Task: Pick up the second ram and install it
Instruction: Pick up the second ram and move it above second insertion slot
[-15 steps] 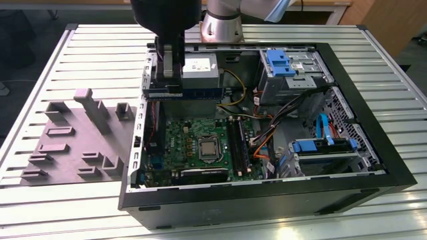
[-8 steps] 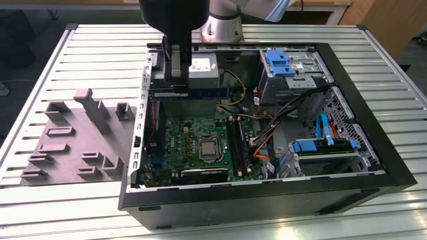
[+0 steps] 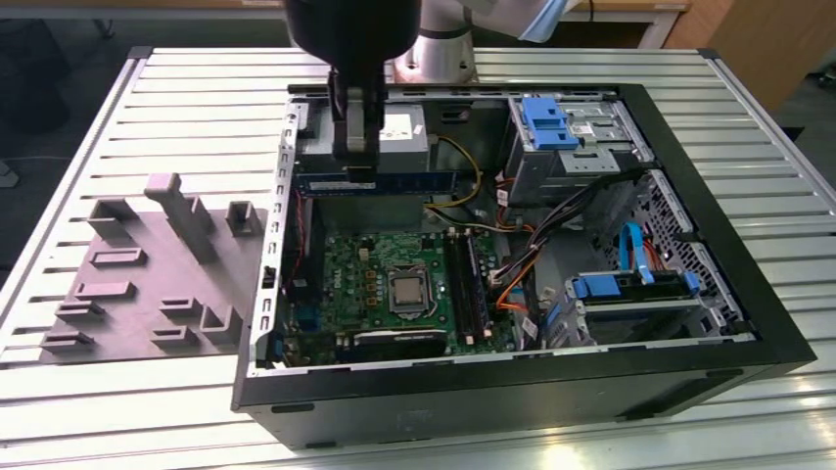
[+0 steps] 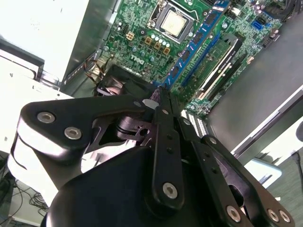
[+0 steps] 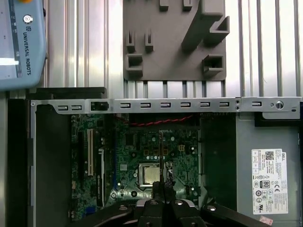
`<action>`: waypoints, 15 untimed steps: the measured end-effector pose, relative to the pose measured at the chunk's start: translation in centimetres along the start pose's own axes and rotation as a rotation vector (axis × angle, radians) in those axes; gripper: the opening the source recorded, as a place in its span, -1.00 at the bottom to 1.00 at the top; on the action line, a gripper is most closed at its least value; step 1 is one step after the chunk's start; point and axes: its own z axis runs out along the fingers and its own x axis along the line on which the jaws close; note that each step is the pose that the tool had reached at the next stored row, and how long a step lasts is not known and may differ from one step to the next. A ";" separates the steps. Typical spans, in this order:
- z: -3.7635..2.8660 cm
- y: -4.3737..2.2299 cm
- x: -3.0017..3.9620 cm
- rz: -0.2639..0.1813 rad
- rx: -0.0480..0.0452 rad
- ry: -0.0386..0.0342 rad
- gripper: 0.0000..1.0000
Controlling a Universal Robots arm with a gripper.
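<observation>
Your gripper (image 3: pixel 355 171) is clamped on the second ram (image 3: pixel 411 181), upper middle of the exterior view, long edge down, probably for seating into the slots (image 3: pixel 467 284).

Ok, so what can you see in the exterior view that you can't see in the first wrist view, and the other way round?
Exterior view: the whole black case, its blue drive brackets, and the long flat side of the second ram, gripped by the pincer above the case. First wrist view: a light blue device near the case. Both: the pincer, the green board with its silver chip, and the grey plastic holder.
</observation>
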 end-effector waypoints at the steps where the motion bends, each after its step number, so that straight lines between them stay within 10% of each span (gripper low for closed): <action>1: 0.01 -0.08 0.00 0.000 0.0001 -0.0001 -0.76; 15: 0.23 -1.06 -0.03 0.000 -0.0002 -0.0001 -0.76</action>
